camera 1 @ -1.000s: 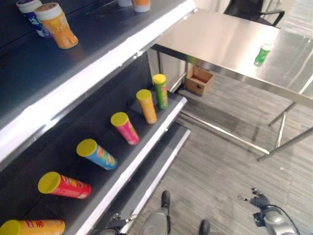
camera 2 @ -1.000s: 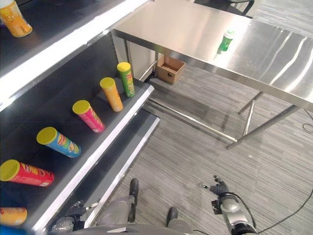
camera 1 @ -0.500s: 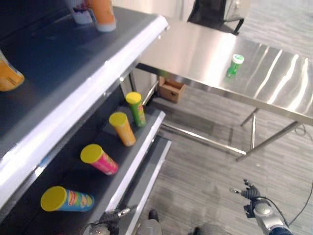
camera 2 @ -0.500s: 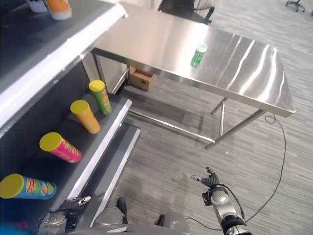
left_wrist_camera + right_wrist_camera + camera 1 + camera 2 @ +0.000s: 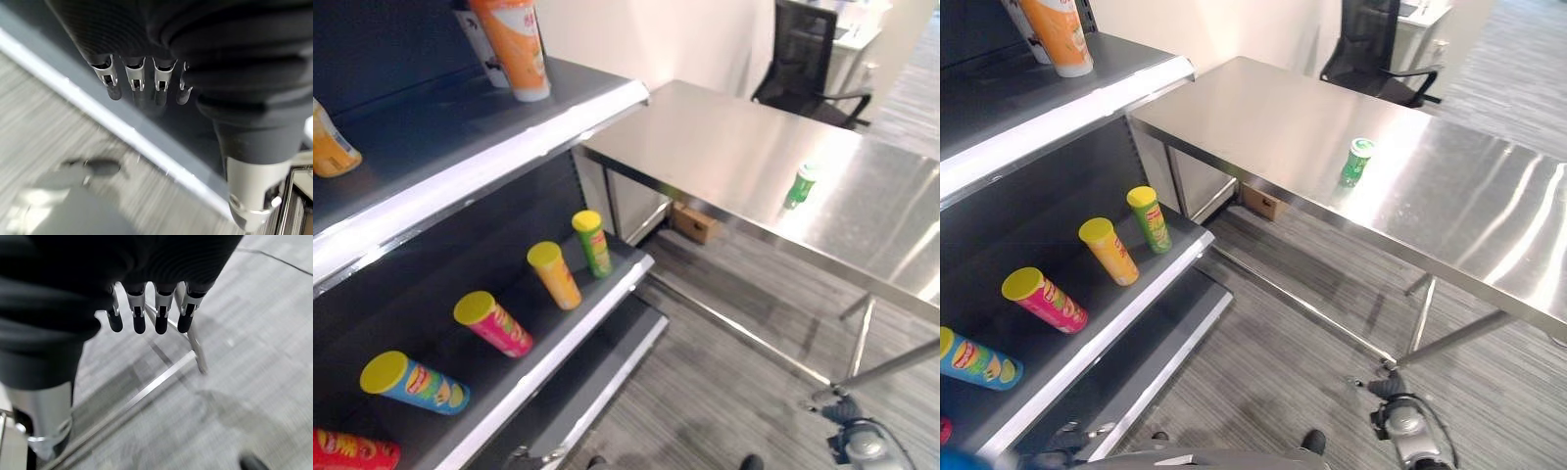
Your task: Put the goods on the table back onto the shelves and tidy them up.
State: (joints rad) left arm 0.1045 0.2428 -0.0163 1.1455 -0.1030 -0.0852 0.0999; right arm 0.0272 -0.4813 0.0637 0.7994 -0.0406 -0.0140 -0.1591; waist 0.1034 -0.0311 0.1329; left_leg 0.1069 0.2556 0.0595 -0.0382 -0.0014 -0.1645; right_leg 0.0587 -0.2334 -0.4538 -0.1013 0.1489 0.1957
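While both hands hang empty, you're at the fetch step: one green can (image 5: 1355, 161) stands upright on the desk (image 5: 1489, 235), well apart from the shelves (image 5: 509, 147). Your right hand (image 5: 146, 313) shows fingers straight, holding nothing; left hand (image 5: 142, 78) likewise, beside the shelves' edge. Next, close on the desk and reach. Eye views show the can; wrist views don't.

You saw the red can (image 5: 350, 452) cut by the frame's bottom edge — the yellow bottle (image 5: 328, 145) by the left one — and the upper-shelf orange tube (image 5: 1060, 35) lost its top.
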